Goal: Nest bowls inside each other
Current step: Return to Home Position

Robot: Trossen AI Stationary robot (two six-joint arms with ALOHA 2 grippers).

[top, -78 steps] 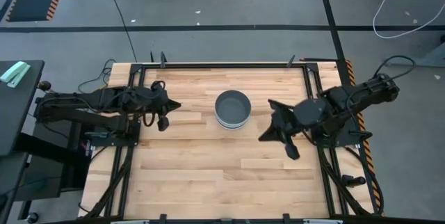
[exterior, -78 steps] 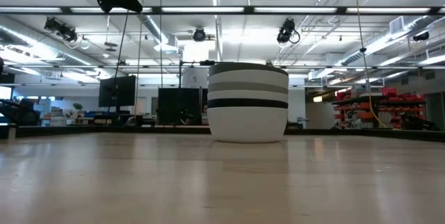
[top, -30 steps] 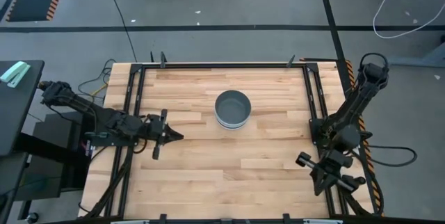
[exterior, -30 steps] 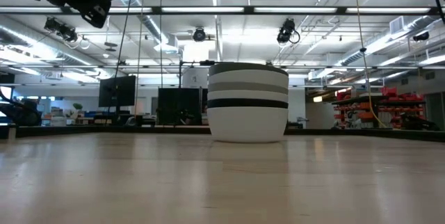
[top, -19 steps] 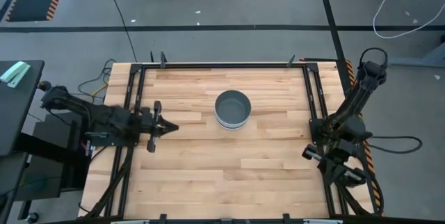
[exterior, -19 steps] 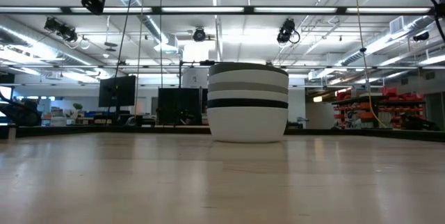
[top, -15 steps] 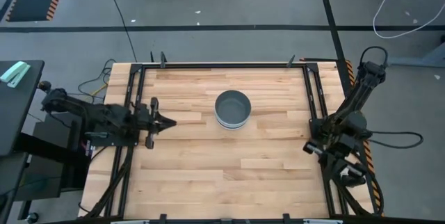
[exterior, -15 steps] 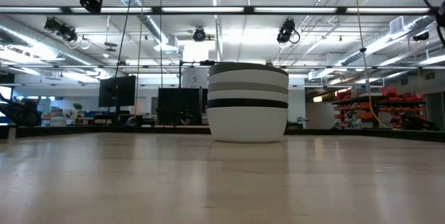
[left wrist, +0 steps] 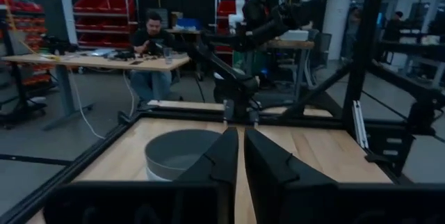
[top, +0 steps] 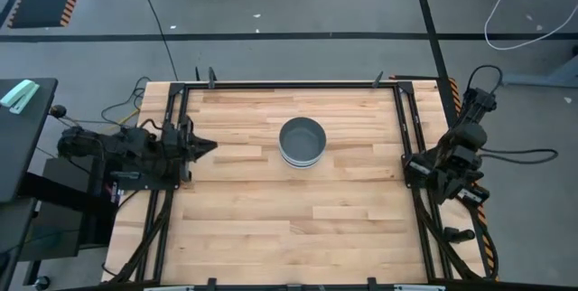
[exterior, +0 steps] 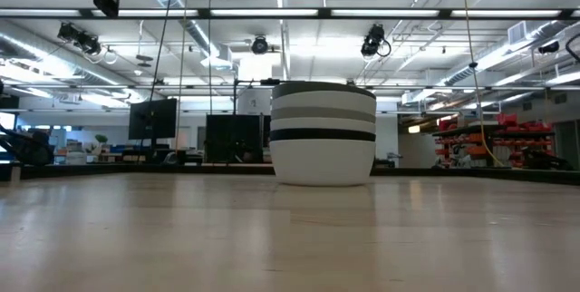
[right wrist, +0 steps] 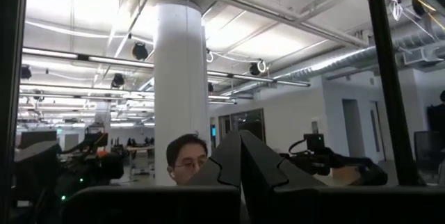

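Observation:
The bowls (top: 302,141) stand nested in one stack on the middle of the table, with a dark grey bowl on top. The low view shows the stack (exterior: 323,133) side on, banded white, grey, white, black and white, its base on the wood. The stack's grey rim (left wrist: 182,152) also shows in the left wrist view. My left gripper (top: 200,146) is shut and empty at the table's left edge, pointing toward the stack and well apart from it. My right gripper (top: 424,172), shut and empty, is folded back at the right edge.
A black metal frame (top: 404,128) runs round the wooden table top. Bare wood lies on all sides of the stack. A person (left wrist: 151,43) sits at a desk beyond the table, and another person's head (right wrist: 186,156) shows in the right wrist view.
My left gripper has drawn back toward the table's left edge and a little toward the far edge. My right gripper has swung outward from over the table right of the stack and folded in at the right edge. The stack has not moved.

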